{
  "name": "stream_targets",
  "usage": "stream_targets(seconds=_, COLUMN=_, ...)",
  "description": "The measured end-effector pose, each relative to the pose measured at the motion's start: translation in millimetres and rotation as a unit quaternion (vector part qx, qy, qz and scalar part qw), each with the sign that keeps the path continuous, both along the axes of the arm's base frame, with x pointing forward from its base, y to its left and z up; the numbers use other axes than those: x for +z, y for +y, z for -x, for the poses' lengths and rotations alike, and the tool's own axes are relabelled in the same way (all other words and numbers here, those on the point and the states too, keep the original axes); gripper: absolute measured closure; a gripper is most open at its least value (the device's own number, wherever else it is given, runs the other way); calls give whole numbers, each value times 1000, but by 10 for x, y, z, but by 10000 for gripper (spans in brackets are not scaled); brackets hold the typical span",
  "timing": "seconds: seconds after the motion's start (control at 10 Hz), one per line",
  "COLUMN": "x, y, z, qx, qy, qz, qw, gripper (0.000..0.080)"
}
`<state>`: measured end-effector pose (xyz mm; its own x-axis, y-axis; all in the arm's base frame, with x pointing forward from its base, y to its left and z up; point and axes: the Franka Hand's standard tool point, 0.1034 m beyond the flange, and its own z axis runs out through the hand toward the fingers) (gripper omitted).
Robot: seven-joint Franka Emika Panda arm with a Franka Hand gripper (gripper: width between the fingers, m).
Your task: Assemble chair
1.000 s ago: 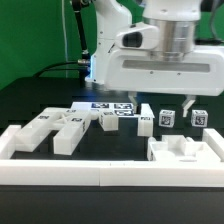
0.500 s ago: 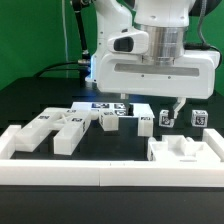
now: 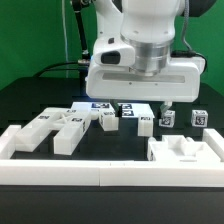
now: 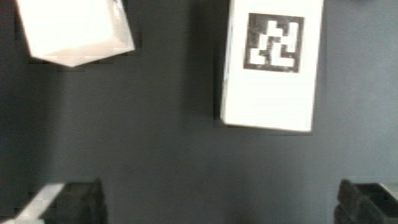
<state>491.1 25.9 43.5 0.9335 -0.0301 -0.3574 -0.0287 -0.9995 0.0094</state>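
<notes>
Wrist view puts a tagged white bar (image 4: 270, 65) of the chair flat on the black table (image 4: 160, 140), with a second white block (image 4: 80, 32) well apart from it to one side. The bar lies ahead of the gripper (image 4: 217, 205), not between its fingertips (image 4: 63, 205). The jaws stand well open and hold nothing.

From the exterior view I see the other chair parts in a loose row under the arm. The flat slotted slabs (image 3: 60, 125) sit toward the exterior view's left and the short bars (image 3: 110, 119) in the middle. A tagged cube (image 3: 199, 117) is toward the exterior view's right, and a notched piece (image 3: 180, 152) lies nearer the white border rail (image 3: 100, 172).

I judge the step to be lining up a pick of the bar. The fingers already look set to close across its narrow width, so I would hold that heading. I would then shift until the bar is centred between them, keep clear of the neighbouring block, and come down straight before closing.
</notes>
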Motion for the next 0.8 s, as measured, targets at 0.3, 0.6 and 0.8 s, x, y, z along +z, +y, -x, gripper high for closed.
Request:
stream_targets(seconds=0.3, x=-9, y=7, z=22, qx=2, qy=97, qz=1, qw=995, gripper=151)
stream_targets(seconds=0.6, x=-54, y=4, z=135, qx=3, qy=198, qz=2, qw=980, gripper=151)
stream_targets(seconds=0.8, x=-102, y=17, z=121, qx=5, qy=237, qz=2, qw=971, gripper=151)
